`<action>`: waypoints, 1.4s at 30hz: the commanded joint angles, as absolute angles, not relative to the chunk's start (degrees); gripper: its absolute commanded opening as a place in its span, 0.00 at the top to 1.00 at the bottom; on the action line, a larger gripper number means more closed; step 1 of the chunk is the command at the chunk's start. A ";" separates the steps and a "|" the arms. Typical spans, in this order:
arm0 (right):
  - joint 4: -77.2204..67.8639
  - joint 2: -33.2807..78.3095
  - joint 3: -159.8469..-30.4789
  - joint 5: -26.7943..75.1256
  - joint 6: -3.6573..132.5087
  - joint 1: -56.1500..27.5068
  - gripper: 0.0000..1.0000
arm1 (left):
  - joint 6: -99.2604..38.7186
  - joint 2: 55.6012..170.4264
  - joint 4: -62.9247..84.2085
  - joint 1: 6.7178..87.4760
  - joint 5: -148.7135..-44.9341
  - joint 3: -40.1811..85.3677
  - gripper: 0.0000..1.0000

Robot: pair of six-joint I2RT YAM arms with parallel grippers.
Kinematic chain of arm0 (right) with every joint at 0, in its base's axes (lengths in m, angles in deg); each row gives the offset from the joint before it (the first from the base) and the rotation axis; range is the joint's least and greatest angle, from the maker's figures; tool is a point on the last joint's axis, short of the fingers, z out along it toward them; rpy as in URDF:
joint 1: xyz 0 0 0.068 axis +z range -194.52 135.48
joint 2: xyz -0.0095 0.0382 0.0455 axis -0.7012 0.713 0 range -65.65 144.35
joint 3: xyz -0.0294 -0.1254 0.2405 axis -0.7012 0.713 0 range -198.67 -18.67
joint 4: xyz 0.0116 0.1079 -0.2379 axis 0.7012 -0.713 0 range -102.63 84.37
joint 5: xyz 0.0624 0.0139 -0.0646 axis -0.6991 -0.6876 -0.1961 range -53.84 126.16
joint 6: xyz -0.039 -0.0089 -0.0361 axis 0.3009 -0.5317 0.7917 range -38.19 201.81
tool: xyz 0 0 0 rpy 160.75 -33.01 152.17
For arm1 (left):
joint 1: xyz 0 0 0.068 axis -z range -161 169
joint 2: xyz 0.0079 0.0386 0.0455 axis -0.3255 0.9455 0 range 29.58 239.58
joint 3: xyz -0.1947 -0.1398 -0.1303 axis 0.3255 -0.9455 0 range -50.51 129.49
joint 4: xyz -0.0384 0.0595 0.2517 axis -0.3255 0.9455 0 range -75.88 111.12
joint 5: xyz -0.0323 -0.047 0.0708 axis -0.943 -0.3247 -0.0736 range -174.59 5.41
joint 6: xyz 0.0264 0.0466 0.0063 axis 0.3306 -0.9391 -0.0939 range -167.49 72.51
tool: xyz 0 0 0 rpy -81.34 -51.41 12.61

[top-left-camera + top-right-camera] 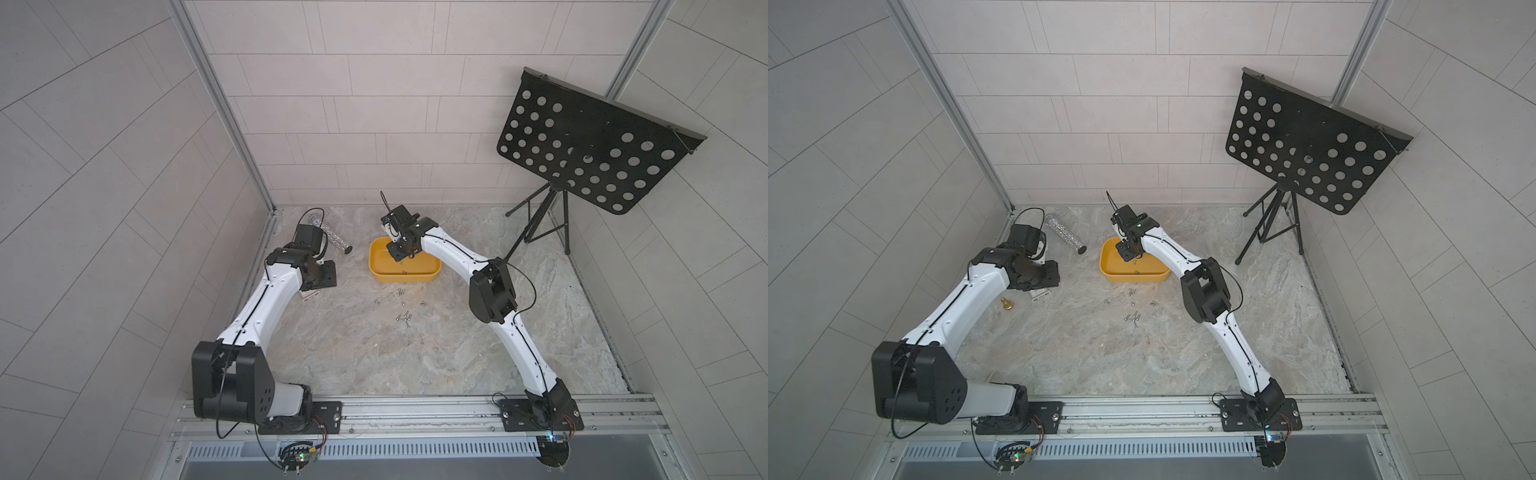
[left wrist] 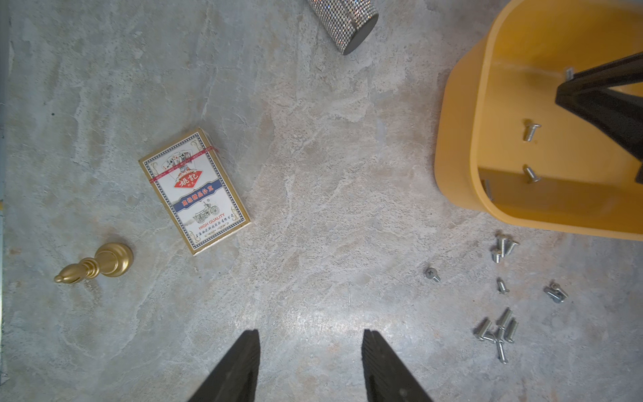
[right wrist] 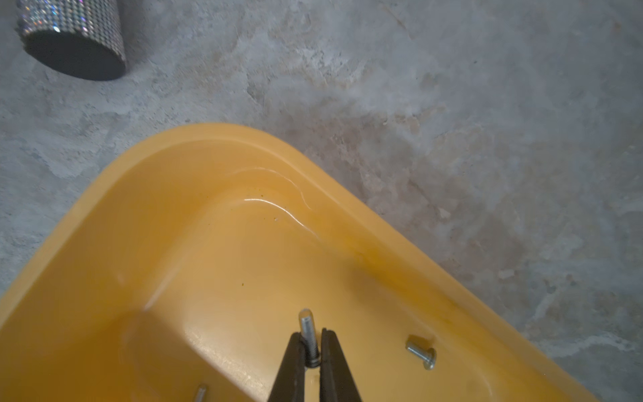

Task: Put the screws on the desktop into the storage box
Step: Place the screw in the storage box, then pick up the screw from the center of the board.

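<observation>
We have the right gripper (image 3: 311, 336) clenched on a single screw (image 3: 306, 322). It is pinched near the head, so the threaded shaft pokes out past the tips. The gripper hangs inside the outline of the storage box (image 1: 411, 278), which sits just below the middle of the frame in both top views. We judge that holding the screw low over the yellow floor, away from the walls, lets it drop a short way and stay in when let go. A few screws (image 2: 531, 130) already lie on the box floor, apart from each other. The nearest one lies just beside the gripper without touching it.

The loose screws (image 1: 403, 318) lie on the table (image 1: 457, 353) just below the box in the frame. Some are bunched and some single, so each trip from pile to box is short. By our count most of the job is left.

The left gripper (image 2: 311, 334) is released, its jaws apart with nothing between them. It hovers over bare table at centre left of the frame, well clear of the box, and we read that as leaving the way free for the right arm. The card pack (image 2: 195, 189), brass piece (image 2: 95, 266) and glittery tube (image 1: 336, 241) lie left of the box, apart from the screws.
</observation>
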State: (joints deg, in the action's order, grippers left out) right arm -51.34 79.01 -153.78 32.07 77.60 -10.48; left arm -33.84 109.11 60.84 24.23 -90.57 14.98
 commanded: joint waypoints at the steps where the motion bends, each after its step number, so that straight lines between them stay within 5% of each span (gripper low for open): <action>1: -53.35 80.07 -155.12 31.68 76.64 -10.75 0.94 | -33.76 109.67 60.47 23.77 -91.01 14.05 0.46; 7: -53.27 80.91 -155.45 31.51 76.54 -10.77 0.89 | -33.83 109.66 60.46 23.70 -90.93 14.05 0.46; 17: -54.63 78.88 -157.51 33.16 78.59 -10.31 0.66 | -33.88 109.75 60.54 23.57 -90.92 14.05 0.46; 25: -56.62 70.75 -155.05 34.94 80.74 -9.24 0.65 | -33.82 109.57 60.23 23.54 -90.65 13.82 0.46; 42: -42.10 36.15 -111.80 38.80 76.69 -5.21 0.67 | -33.78 110.14 59.37 23.57 -92.06 13.17 0.47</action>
